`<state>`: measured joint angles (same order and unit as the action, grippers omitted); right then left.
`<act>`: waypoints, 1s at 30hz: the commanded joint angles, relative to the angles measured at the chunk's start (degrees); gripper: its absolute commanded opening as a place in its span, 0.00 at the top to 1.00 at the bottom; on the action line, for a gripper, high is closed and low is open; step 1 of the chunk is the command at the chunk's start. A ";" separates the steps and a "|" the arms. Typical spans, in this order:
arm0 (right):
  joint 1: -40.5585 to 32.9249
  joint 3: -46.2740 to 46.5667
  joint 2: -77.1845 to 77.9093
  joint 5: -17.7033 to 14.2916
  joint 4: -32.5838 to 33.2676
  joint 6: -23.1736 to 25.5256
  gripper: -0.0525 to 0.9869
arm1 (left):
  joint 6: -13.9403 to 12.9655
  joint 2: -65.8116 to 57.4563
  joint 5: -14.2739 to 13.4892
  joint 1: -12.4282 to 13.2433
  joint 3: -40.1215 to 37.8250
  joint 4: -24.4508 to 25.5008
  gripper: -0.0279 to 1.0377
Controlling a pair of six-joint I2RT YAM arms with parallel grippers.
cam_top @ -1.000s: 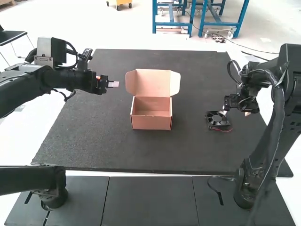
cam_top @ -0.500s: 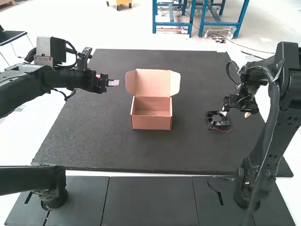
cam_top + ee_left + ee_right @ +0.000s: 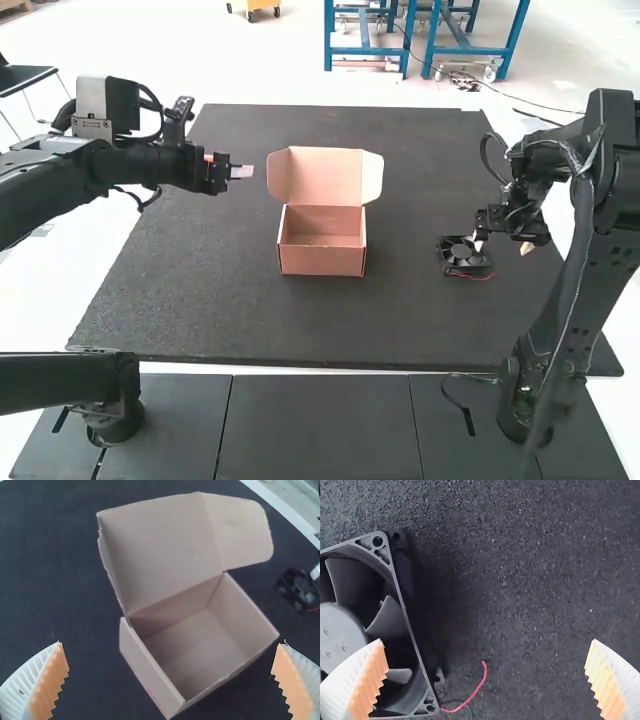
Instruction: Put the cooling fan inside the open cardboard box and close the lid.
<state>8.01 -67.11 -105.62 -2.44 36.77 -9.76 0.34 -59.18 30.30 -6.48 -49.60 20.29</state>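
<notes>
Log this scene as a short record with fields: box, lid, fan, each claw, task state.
box: cardboard box upright near the middle of the black mat, nothing inside
lid: lid raised at the far side, open
fan: cooling fan flat on the mat, right of the box, apart from it; thin red wire at its edge
left claw: left claw open, in the air left of the lid
right claw: right claw open over the fan's right edge, holding nothing
task state: fan not yet in the box, lid not yet closed
</notes>
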 commanded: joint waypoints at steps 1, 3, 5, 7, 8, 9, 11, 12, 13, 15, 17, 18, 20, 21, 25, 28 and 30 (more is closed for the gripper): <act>0.34 -1.00 -1.52 -0.73 0.23 -0.44 0.09 | 0.98 1.61 1.16 0.06 -1.55 -0.69 0.07; 0.25 -1.00 -1.95 -0.73 0.23 -0.44 0.09 | 1.07 1.61 1.16 0.06 -1.64 -0.69 0.07; 0.25 -1.00 -2.13 -0.73 0.23 -0.44 0.09 | 1.16 1.61 1.16 0.06 -1.72 -0.61 0.07; 0.25 -1.00 -2.39 -0.73 0.23 -0.44 0.09 | 1.51 1.61 1.16 -0.02 -1.72 -0.69 0.07; 0.25 -1.00 -2.48 -0.73 0.14 -0.44 0.09 | 1.51 1.61 1.16 0.06 -1.72 -0.69 0.07; 0.25 -1.00 -2.57 -0.73 0.14 -0.44 0.09 | 1.59 1.61 1.25 0.06 -1.81 -0.69 0.07; 0.25 -1.00 -2.66 -0.73 0.05 -0.44 0.09 | 1.86 1.61 1.16 0.06 -1.81 -0.78 0.07; 0.25 -1.00 -2.66 -0.73 0.05 -0.44 0.09 | 1.95 1.61 1.25 0.06 -1.90 -0.78 0.07; 0.25 -0.92 -2.75 -0.73 0.05 -0.35 0.09 | 1.95 1.61 1.25 0.06 -1.81 -0.78 0.07; 0.25 -1.00 -3.18 -0.73 0.05 -0.35 0.09 | 2.03 1.61 1.25 -0.02 -1.81 -0.96 0.07; 0.25 -1.00 -3.80 -0.64 0.05 -0.26 0.11 | 2.21 1.61 1.16 0.06 -1.90 -1.13 0.07; 0.25 -1.00 -3.98 -0.55 0.05 -0.26 0.14 | 2.21 1.61 1.25 0.06 -2.08 -1.13 0.07; 0.25 -1.09 -4.33 -0.02 0.05 -0.17 0.18 | 2.30 1.61 1.25 0.06 -2.43 -1.13 0.07; 0.25 -1.18 -4.50 -0.11 0.05 -0.17 0.18 | 2.30 1.61 1.25 0.06 -2.51 -1.13 0.07; 0.25 -1.71 -4.85 0.24 -0.12 0.00 0.30 | 2.47 1.61 1.25 0.06 -2.95 -1.13 0.07; 0.25 -2.41 -5.03 1.73 -0.12 0.09 0.43 | 2.65 1.61 1.25 0.06 -2.95 -1.22 0.07; 0.25 -2.59 -5.03 2.52 -0.12 0.18 0.50 | 3.00 1.61 1.25 0.06 -2.95 -1.31 0.07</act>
<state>7.99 -67.94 -110.26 -0.67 36.53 -9.78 2.63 -59.18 30.30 -6.48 -49.60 19.53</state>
